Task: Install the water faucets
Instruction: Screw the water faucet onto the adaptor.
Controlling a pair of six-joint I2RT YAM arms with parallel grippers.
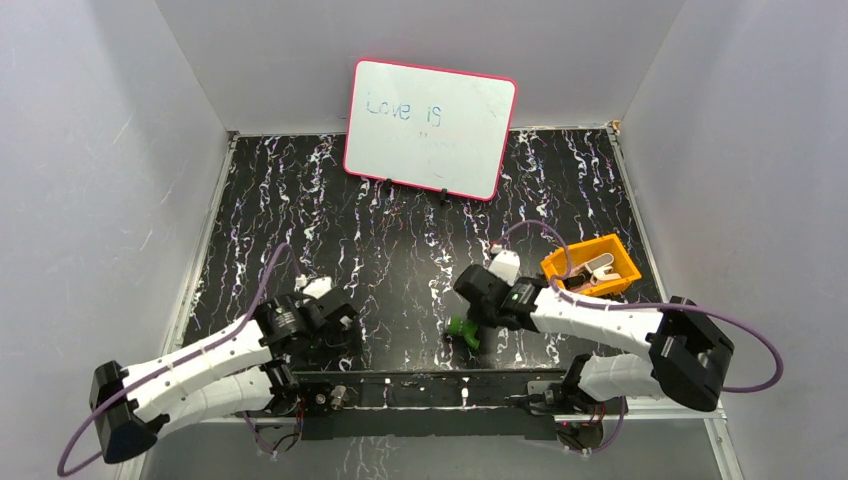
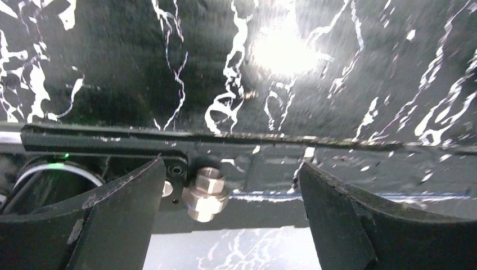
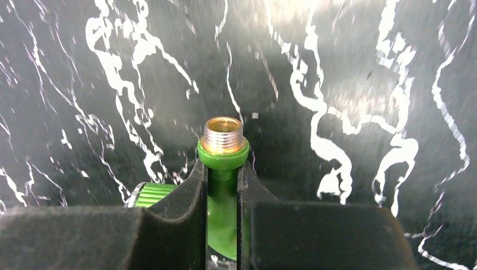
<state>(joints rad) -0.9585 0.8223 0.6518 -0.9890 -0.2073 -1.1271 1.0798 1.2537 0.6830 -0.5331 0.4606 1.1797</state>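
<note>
Robot lab test cell, plain white enclosure walls [image 1: 90, 150], black marbled table [image 1: 300, 220], whiteboard [image 1: 430, 128]

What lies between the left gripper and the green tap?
Nothing: the top view shows only bare table between the left gripper and the green tap, clamped in the right gripper.

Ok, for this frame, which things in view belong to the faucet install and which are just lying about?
Job in hand:
- green faucet, clamped in the right gripper
- silver hex fitting, probably its mount, in front of the open left gripper

Lying about:
- whiteboard
- orange tray of metal pieces, untouched
</note>
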